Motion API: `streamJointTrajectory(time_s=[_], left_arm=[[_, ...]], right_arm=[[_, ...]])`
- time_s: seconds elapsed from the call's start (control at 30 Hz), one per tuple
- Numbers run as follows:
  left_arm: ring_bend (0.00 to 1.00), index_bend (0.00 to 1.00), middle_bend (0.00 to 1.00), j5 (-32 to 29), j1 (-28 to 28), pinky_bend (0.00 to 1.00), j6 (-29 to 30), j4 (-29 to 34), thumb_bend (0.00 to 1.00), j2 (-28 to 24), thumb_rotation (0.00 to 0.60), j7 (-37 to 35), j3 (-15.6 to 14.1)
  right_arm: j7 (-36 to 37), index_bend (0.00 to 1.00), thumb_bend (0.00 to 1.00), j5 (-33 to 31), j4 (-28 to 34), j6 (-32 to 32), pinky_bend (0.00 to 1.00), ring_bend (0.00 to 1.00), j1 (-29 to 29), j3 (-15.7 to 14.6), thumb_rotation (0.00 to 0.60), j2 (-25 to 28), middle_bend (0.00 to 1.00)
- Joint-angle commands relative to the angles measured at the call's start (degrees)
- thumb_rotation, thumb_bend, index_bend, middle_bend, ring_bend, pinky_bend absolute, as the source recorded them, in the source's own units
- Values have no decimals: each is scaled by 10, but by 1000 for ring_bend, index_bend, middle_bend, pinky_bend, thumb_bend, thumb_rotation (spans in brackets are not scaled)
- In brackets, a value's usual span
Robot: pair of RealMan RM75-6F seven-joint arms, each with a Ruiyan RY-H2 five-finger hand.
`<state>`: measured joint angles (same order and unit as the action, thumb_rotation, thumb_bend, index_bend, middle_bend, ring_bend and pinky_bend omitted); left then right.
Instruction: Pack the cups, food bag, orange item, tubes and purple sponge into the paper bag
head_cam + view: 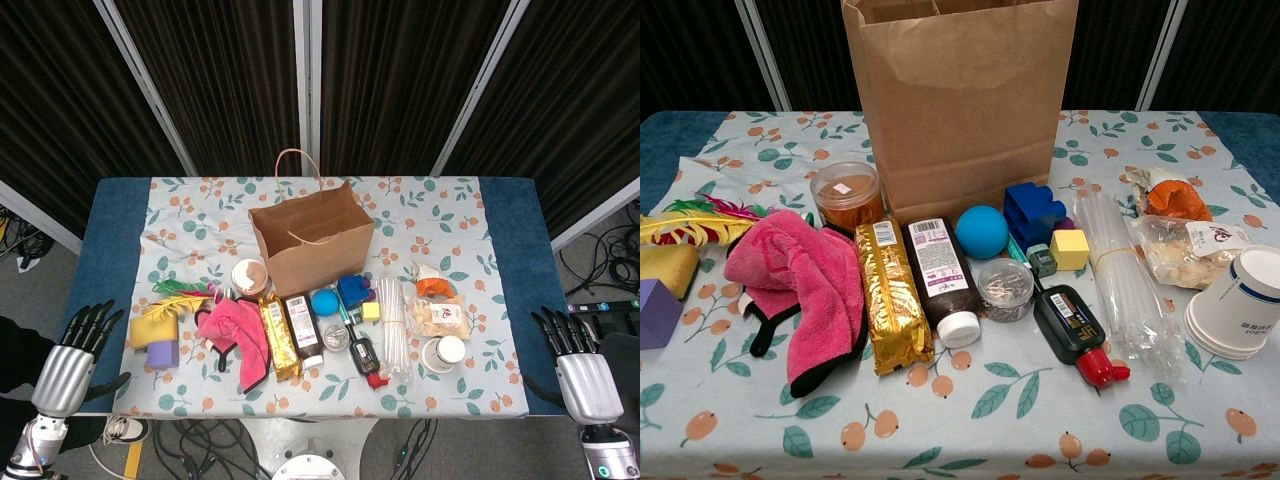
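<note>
Fingers of left hand apart, holding nothing, off worktop's left edge; right hand likewise, fingers apart, off right edge. Paper bag upright mid-worktop. Cups, food bag, orange item, tubes front right. Purple sponge front left.

Printed labels on brown bottle; food bag; none legible
</note>
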<state>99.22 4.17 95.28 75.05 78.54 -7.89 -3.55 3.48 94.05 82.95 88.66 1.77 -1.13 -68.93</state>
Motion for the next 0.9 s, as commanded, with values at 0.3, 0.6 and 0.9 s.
streamJointTrajectory(time_s=[0.3,0.6,0.9], left_arm=[[28,87,66,7,1,70,1,7,0,-4,600,5,-2],[27,87,67,4,3,69,-4,-3,0,3,600,-10,-2],[27,87,66,4,1,69,0,-18,0,9,600,-24,-3]], right_arm=[[-8,0,53,2,16,-1,0,0,0,-2,600,8,35],[-56,0,45,-10,67,-87,0,0,46,2,600,33,51],[-202,25,42,-99,216,-237,0,0,121,22,600,75,123]])
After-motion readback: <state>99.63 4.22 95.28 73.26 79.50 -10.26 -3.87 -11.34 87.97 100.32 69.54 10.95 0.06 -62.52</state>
